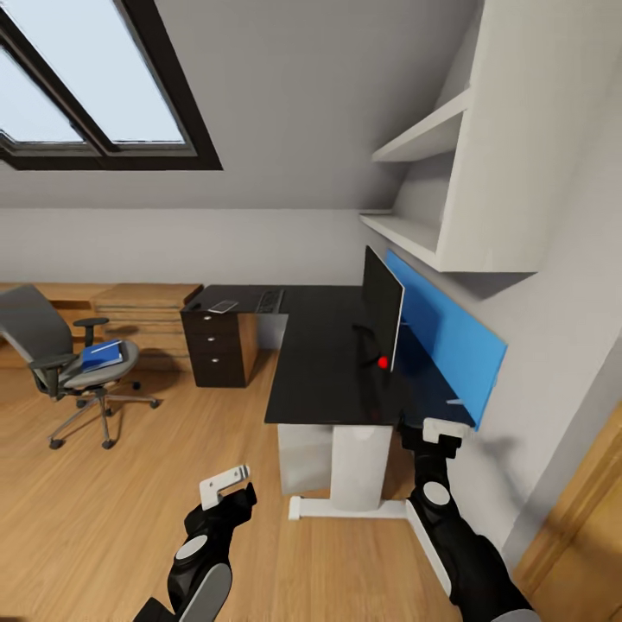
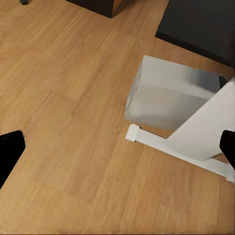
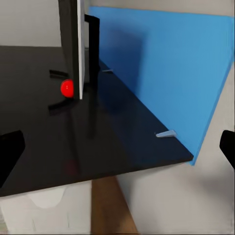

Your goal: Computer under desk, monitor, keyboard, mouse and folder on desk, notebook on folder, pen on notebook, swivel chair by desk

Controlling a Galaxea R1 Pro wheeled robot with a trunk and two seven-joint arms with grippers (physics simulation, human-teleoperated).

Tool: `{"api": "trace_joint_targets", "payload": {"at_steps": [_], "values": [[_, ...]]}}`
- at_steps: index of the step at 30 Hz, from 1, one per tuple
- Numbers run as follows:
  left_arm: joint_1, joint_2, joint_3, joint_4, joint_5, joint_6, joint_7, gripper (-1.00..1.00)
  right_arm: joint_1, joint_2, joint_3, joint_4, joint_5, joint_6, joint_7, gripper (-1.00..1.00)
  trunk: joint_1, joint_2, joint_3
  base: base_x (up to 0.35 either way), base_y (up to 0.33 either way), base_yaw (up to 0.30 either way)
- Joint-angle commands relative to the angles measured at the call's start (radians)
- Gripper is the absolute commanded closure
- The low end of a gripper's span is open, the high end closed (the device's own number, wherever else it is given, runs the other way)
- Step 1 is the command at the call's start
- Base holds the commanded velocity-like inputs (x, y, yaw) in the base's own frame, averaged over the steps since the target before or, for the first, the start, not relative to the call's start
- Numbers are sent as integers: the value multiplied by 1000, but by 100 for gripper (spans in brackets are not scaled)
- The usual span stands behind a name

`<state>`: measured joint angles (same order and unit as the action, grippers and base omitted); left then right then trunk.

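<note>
Right gripper (image 1: 429,429), jaws spread and empty, at the near edge of the desk (image 1: 328,371); the monitor (image 1: 382,316) stands edge-on just beyond it. Left gripper (image 1: 226,486), also spread and empty, hangs over the floor near the computer (image 1: 304,455) under the desk. Folder (image 1: 102,354) on the chair (image 1: 65,354), well apart. Keyboard (image 1: 269,301) on the far wing.

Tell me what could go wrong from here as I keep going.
The right gripper sits close to the desk edge, so lifting it carelessly could clip the top or nudge the monitor. The folder lies on the swivel chair, which may roll when you reach for it.
</note>
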<state>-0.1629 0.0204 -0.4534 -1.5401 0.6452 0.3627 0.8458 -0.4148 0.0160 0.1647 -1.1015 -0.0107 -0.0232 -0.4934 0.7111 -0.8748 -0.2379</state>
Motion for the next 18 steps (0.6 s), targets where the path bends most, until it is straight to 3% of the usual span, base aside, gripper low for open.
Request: {"api": "trace_joint_targets", "payload": {"at_steps": [1, 5, 10, 14, 18], "values": [[-1, 1, -2, -2, 5, 4, 8, -100, -1, 0, 1, 2, -1, -3, -5, -100, 0, -1, -1, -335, 0, 0], [-1, 0, -2, 2, 9, 4, 8, -100, -1, 1, 1, 8, -1, -4, -5, -100, 0, -1, -1, -320, 0, 0], [-1, 0, -2, 24, 9, 3, 12, -100, -1, 8, 5, 36, -1, -31, -6, -100, 0, -1, -1, -133, 0, 0], [-1, 2, -3, 97, 9, -4, 10, -100, -1, 32, 5, 96, 0, -47, -4, -100, 0, -1, -1, -32, 0, 0], [-1, 1, -3, 260, 8, -79, 7, -100, -1, 50, 8, 271, 1, -117, 7, -100, 0, -1, -1, -10, 0, 0]]}}
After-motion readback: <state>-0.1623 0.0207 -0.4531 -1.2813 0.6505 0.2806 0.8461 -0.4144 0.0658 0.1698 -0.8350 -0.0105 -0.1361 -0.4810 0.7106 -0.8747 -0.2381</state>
